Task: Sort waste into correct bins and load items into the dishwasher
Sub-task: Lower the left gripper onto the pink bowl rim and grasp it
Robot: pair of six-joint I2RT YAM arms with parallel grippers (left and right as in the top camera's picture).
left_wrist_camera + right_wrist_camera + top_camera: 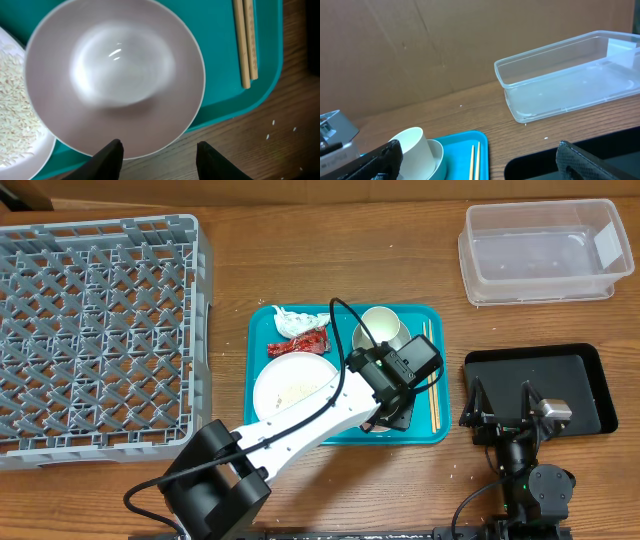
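Observation:
In the left wrist view a pale bowl (115,75) sits empty on the teal tray (225,75), between the plate with rice grains (12,110) and the chopsticks (246,40). My left gripper (160,152) is open astride the bowl's near rim, one finger over the bowl and the other over the wood. Overhead, the left gripper (395,412) hides that bowl. The napkin (296,321), red wrapper (298,344), plate (292,387) and a cup in a second bowl (380,330) lie on the tray. My right gripper (505,408) hangs wide open over the black tray (580,380).
The grey dish rack (95,330) fills the left side. The clear tub (545,250) stands at the back right, also in the right wrist view as the tub (575,75). A few rice grains (272,135) lie on the wood beside the tray.

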